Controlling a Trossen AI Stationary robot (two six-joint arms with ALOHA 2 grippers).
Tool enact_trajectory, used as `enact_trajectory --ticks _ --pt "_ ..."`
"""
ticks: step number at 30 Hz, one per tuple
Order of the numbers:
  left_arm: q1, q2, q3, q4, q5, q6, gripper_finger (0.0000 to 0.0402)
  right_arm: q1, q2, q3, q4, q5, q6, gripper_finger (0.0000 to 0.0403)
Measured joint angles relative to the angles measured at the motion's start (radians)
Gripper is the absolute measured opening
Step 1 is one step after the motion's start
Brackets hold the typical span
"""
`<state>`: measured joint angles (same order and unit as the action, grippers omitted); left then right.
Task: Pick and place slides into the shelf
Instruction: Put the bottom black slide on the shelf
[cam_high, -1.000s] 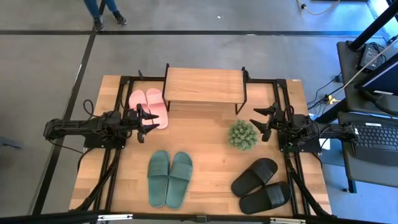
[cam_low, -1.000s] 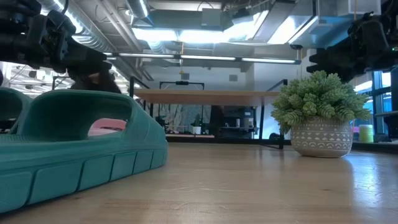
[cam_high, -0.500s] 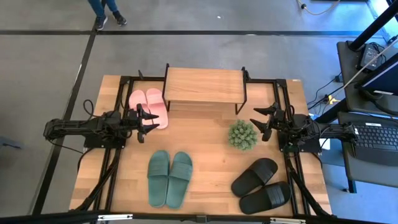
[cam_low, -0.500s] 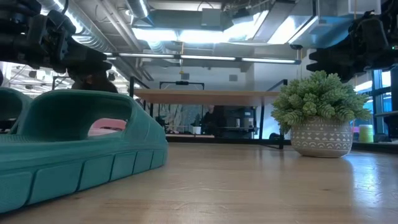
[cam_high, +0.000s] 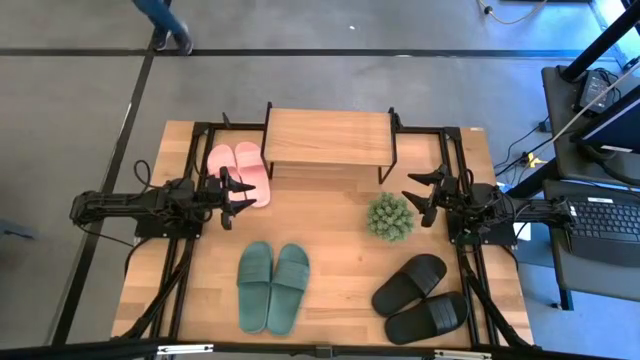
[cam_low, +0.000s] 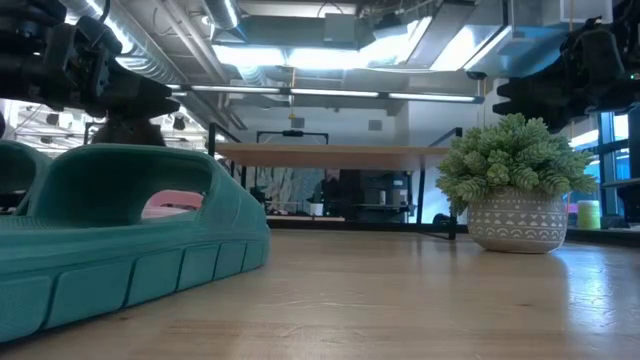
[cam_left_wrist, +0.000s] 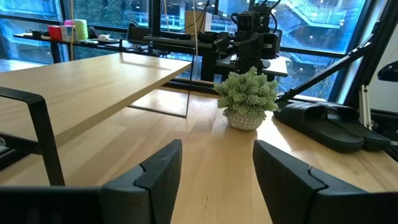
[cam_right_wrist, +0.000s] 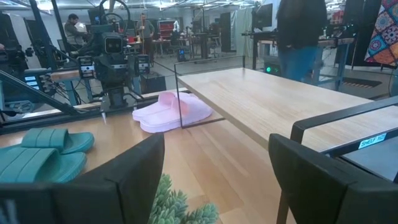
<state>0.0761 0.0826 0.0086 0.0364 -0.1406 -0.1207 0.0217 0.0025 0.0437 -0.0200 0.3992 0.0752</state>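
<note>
The shelf (cam_high: 328, 138), a low rack with a wooden top on thin black legs, stands at the table's far middle. The pink slides (cam_high: 240, 170) lie side by side left of it, soles on the table. The dark green slides (cam_high: 273, 286) lie at the near middle, the black slides (cam_high: 422, 298) at the near right. My left gripper (cam_high: 240, 198) hovers open just near of the pink pair, pointing level toward the table's right. My right gripper (cam_high: 418, 197) hovers open at the right, pointing left, close to the plant.
A round spiky green plant in a white pot (cam_high: 390, 216) stands between the right gripper and the table's middle. Black frame rails (cam_high: 190, 270) run along the table's left and right sides. A person's legs (cam_high: 165, 20) are on the floor beyond the far edge.
Both arms have kept still. Only the person beyond the table's far edge has stepped along the floor.
</note>
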Motion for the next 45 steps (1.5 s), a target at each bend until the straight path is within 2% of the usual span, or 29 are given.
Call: enact_trajectory --ticks 45 --pt "0.000 0.000 0.000 0.000 0.000 0.000 0.0191 0.000 0.000 0.000 0.000 0.000 0.046 0.0288"
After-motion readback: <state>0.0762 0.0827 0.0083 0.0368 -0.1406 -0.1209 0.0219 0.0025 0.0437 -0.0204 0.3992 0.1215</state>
